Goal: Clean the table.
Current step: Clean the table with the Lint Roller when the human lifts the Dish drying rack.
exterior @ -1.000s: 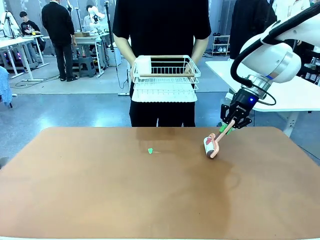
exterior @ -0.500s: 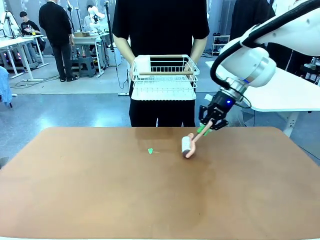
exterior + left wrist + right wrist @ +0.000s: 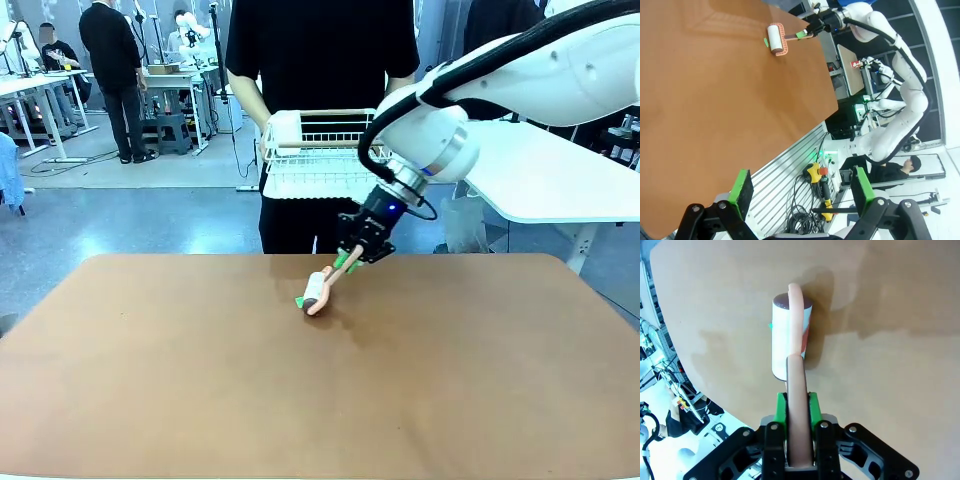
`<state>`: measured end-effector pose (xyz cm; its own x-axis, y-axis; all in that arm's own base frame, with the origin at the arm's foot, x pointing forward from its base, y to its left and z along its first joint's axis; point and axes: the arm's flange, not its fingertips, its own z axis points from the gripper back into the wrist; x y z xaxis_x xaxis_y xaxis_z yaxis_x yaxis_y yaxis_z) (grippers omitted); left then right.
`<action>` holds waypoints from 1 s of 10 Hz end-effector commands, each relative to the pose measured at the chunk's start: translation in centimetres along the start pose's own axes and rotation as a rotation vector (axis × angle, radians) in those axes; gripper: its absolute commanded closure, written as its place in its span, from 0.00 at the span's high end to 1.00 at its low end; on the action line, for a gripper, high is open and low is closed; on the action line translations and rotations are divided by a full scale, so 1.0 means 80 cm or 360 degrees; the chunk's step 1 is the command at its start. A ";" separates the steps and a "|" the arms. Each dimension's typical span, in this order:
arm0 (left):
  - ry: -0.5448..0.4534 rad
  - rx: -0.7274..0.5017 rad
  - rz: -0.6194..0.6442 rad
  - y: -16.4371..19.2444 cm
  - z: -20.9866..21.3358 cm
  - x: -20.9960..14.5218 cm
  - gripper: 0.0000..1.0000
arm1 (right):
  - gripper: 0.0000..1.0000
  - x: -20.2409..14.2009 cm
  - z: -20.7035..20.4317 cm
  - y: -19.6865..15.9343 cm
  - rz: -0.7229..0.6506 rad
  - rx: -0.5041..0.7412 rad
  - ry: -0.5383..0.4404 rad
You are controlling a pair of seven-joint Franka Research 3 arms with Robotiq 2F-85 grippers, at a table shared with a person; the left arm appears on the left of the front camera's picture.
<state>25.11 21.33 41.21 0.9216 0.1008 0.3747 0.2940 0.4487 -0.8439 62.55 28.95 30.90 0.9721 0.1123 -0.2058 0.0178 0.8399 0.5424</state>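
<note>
Right fingers point(image 3: 781, 407) clenched on the lint roller point(image 3: 785, 340) handle, left fingers point(image 3: 741, 187) released, we press the roller flat on the tabletop point(image 3: 200, 380) over the green scrap point(image 3: 299, 301).

light: bright, even | shadows: soft, on table point(image 3: 200, 380) | focus: sharp

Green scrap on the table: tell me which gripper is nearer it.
Right. The right gripper holds the lint roller beside the green scrap; the left gripper hangs open, far off beyond the table.
</note>
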 end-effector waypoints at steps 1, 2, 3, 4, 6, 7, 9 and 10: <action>-0.0022 -0.0030 -0.0045 -0.001 0.002 -0.003 1.00 | 0.21 -0.012 -0.086 0.001 0.0006 -0.0236 0.0255; -0.0022 -0.0030 -0.0045 -0.001 0.002 -0.003 1.00 | 0.21 -0.012 -0.098 0.017 0.0048 -0.0285 0.0276; -0.0022 -0.0030 -0.0045 -0.001 0.002 -0.003 1.00 | 0.21 -0.010 -0.105 0.035 0.0091 -0.0330 0.0260; -0.0022 -0.0030 -0.0045 -0.001 0.002 -0.003 1.00 | 0.21 -0.008 -0.112 0.052 0.0125 -0.0346 0.0267; -0.0022 -0.0030 -0.0045 -0.001 0.002 -0.003 1.00 | 0.21 -0.005 -0.131 0.085 0.0186 -0.0367 0.0316; -0.0022 -0.0030 -0.0045 -0.001 0.002 -0.003 1.00 | 0.21 -0.003 -0.138 0.100 0.0213 -0.0382 0.0331; -0.0022 -0.0030 -0.0045 -0.001 0.002 -0.003 1.00 | 0.21 -0.002 -0.141 0.128 0.0275 -0.0363 0.0323; -0.0022 -0.0030 -0.0045 -0.001 0.002 -0.003 1.00 | 0.21 -0.006 -0.133 0.138 0.0303 -0.0343 0.0315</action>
<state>25.11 21.33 41.21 0.9217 0.1009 0.3746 0.2940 0.4487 -0.8440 61.83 42.57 32.37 0.9401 0.3056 -0.1514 -0.1968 0.8486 0.4911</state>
